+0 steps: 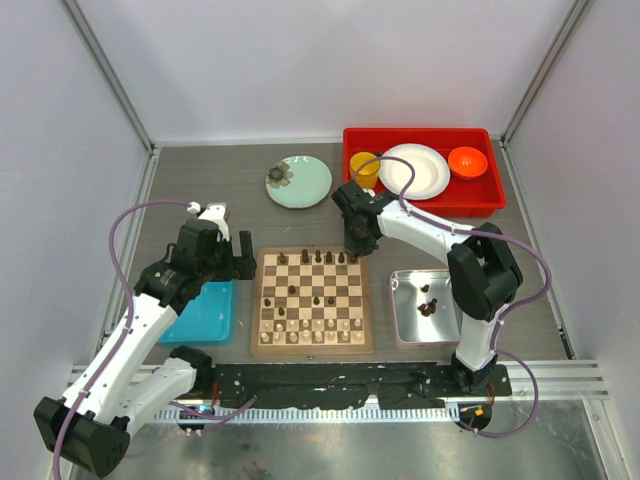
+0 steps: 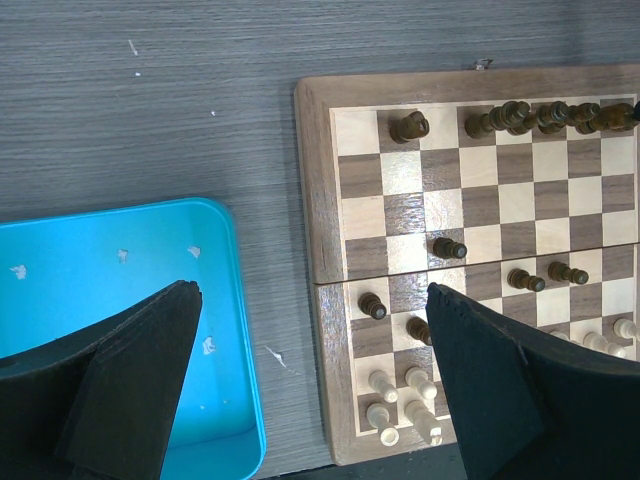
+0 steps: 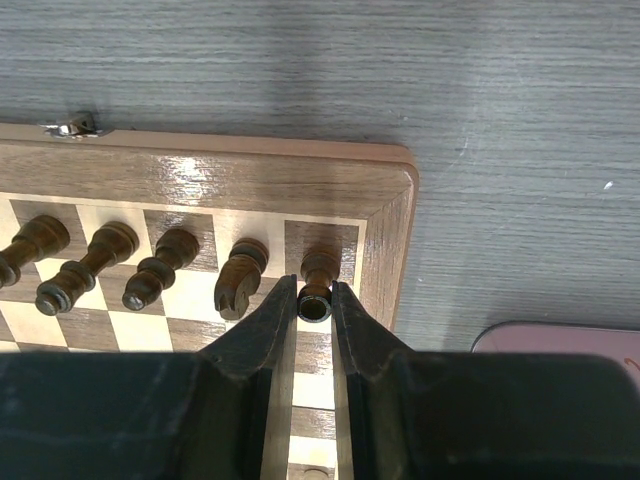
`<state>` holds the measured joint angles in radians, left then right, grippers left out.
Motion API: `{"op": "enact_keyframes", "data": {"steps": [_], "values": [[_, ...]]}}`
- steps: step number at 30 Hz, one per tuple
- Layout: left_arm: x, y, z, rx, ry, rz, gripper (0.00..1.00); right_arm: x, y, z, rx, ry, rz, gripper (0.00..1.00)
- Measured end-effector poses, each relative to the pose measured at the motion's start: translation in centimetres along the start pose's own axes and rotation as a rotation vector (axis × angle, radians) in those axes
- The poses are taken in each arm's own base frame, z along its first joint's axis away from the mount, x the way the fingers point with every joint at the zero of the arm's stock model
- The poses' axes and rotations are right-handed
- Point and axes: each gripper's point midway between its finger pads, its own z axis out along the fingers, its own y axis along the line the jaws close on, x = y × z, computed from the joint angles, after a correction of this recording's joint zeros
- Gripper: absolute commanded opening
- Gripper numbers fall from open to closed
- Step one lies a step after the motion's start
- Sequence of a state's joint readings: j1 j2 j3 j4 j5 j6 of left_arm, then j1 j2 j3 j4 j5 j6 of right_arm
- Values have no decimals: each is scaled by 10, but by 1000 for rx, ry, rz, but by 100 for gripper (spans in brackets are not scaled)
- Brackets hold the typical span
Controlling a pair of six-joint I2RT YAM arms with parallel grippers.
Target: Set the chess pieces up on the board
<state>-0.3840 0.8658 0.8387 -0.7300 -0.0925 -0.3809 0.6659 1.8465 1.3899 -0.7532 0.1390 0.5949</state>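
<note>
chess board (image 1: 310,349) lies flat in the middle of the grey table (image 1: 200,190), with a blue tray (image 1: 205,318) just at its left and a silver tray (image 1: 408,330) near its right. behind it are a red tray (image 1: 430,207) with dishes inside and a pale green plate (image 1: 298,182).

the left fingers (image 2: 455,330) are released and spread wide. they hang above the left border of the board and the edge of the blue tray, with nothing between them.

the right fingers (image 3: 287,300) are clenched on a dark piece (image 3: 319,262), upright over the far right corner square. i cannot tell if it touches the square.

five other dark pieces (image 3: 165,265) stand beside it in the same far row. cream pieces (image 1: 310,325) stand in the two near rows, and some small dark pieces (image 2: 449,247) are on the middle squares. a few loose dark pieces (image 1: 427,308) are on the silver tray.
</note>
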Motion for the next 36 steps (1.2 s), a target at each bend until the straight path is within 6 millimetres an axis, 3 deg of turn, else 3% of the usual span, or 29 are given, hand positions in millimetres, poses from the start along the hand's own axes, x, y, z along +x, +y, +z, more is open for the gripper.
{"op": "enact_keyframes", "data": {"steps": [36], "values": [[0,0,0,0,0,0,100,0,2,1,-12,-3,-3,9]]}}
